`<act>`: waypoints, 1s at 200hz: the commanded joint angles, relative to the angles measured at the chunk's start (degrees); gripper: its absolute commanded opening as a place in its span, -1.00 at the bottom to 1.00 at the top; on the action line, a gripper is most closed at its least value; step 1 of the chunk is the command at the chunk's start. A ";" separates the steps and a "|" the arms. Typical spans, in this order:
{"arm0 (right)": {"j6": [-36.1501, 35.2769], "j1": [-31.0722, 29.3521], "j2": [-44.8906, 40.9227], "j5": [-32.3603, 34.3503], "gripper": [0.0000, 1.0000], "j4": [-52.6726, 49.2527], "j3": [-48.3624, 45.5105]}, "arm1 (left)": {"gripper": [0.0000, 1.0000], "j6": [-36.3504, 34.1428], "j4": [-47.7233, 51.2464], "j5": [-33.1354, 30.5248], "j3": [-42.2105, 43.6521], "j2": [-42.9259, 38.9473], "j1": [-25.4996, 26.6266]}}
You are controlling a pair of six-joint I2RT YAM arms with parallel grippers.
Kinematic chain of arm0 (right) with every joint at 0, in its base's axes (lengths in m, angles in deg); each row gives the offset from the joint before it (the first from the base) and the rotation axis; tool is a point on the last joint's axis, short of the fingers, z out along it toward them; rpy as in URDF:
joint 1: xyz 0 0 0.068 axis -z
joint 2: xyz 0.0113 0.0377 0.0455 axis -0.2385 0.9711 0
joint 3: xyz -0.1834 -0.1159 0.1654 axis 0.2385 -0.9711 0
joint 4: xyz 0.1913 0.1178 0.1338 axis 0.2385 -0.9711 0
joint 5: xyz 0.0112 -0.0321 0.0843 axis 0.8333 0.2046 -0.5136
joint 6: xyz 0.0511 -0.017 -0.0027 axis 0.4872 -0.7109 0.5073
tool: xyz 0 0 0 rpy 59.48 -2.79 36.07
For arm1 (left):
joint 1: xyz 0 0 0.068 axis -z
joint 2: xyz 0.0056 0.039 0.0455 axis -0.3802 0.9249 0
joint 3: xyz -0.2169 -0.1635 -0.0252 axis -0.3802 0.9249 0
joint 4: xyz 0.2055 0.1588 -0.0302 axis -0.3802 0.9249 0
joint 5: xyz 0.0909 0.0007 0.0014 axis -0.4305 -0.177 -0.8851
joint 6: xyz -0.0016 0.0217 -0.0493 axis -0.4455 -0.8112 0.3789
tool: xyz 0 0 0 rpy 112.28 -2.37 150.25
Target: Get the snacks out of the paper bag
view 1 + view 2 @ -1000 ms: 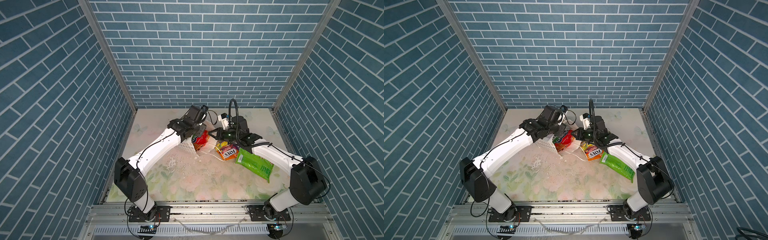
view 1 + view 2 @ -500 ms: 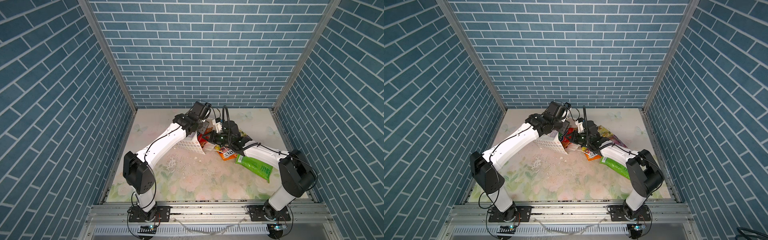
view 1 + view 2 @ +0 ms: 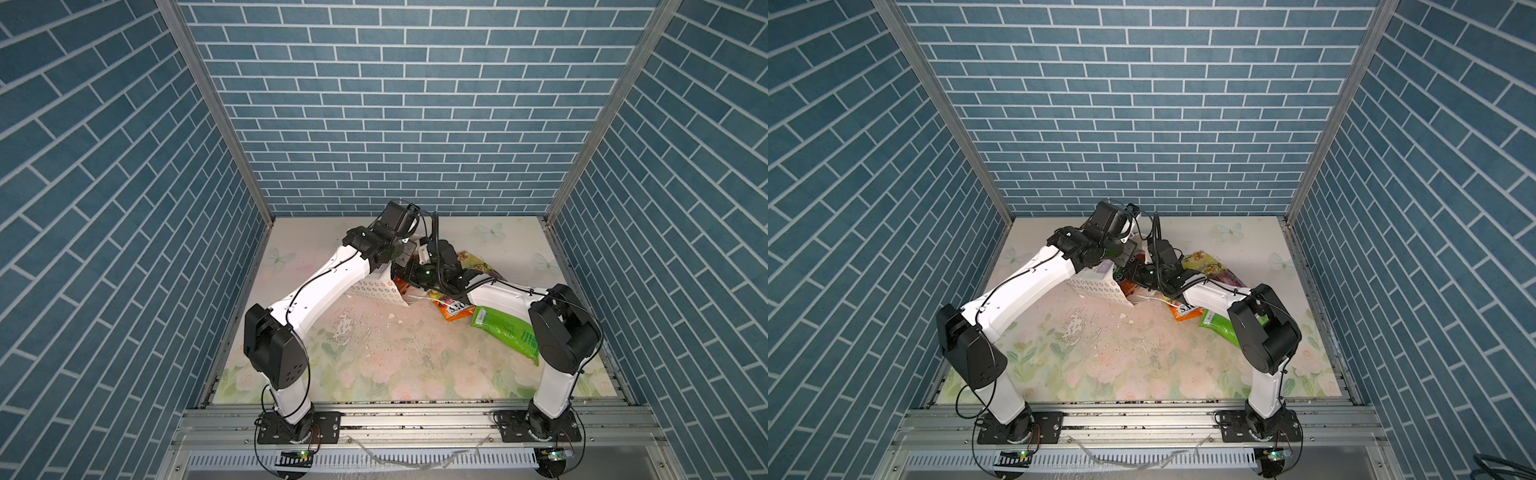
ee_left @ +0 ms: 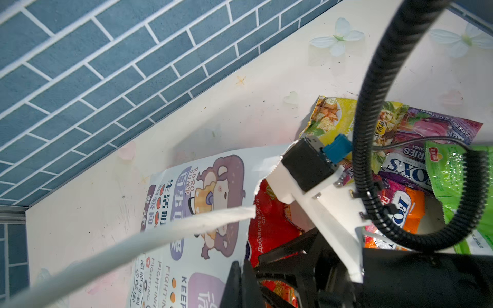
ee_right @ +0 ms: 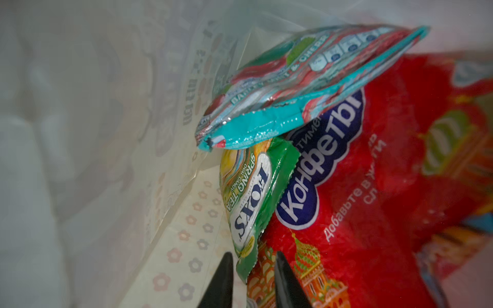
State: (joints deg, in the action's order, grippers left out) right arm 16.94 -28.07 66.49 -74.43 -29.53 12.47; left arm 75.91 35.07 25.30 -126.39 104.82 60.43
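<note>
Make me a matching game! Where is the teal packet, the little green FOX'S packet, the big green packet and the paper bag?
Things
1. teal packet
2. little green FOX'S packet
3. big green packet
4. paper bag

Places
A. out on the table, beside the orange packet
B. lying on its side
C. inside the bag, one corner between the fingertips of the open right hand
D. inside the bag, overlapping the red packet

Pairs: 1-D, 2-C, 3-A, 4-B
</note>
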 commanded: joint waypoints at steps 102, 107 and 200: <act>-2.60 -1.29 9.70 2.66 -0.36 -16.79 15.26 | -1.00 -0.30 0.30 2.04 -2.43 -1.55 -0.73; -2.69 -1.29 9.95 2.65 -0.36 -17.00 15.73 | -1.00 -0.26 0.30 2.12 -2.44 -1.55 -0.73; -2.88 -1.73 17.13 -0.21 -0.45 -19.98 24.02 | -1.00 0.12 -0.64 4.29 -2.60 -1.46 -0.73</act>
State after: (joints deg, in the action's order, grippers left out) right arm 15.19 -29.12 80.81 -73.16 -46.36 34.57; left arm 76.24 35.05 26.78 -127.05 104.82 58.73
